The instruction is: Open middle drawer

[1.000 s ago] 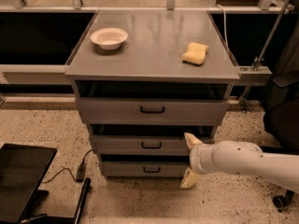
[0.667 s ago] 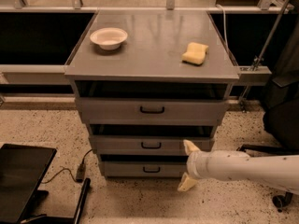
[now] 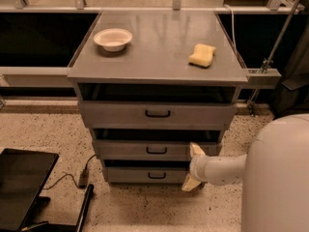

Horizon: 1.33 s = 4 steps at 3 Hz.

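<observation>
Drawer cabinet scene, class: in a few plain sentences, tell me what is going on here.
A robot arm reaches in from the right, low in front of a grey cabinet with three drawers. Its hand is open, one finger above the other, in front of the right part of the middle drawer. It sits to the right of the black handle, which is not yet gripped. A white bowl and a yellow sponge lie untouched on the cabinet top.

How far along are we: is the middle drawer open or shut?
Shut, apparently: the middle drawer shows no tray; the open gripper sits right of its handle, not gripping.
</observation>
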Tool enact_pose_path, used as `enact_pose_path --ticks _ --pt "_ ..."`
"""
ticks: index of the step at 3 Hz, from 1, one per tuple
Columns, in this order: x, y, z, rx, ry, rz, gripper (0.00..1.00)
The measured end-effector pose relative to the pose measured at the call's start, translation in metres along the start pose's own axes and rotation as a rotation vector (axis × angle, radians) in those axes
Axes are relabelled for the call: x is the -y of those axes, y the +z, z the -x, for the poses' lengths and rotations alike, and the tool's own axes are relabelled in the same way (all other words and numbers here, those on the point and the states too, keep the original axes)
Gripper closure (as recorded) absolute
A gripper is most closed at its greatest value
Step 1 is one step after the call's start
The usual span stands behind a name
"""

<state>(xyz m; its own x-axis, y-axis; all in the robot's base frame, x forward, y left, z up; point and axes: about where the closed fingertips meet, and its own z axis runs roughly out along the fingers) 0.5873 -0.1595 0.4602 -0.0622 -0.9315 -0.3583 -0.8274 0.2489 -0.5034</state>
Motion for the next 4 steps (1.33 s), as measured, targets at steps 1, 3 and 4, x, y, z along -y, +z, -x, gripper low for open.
enact_pose_path --ticks 1,3,4 --pt "0.000 0.000 0.000 0.000 -0.001 0.000 0.00" --pt "-0.014 0.037 -0.008 0.122 0.010 0.041 0.00" --pt "0.009 0.070 -0.012 0.202 0.078 -0.008 0.00"
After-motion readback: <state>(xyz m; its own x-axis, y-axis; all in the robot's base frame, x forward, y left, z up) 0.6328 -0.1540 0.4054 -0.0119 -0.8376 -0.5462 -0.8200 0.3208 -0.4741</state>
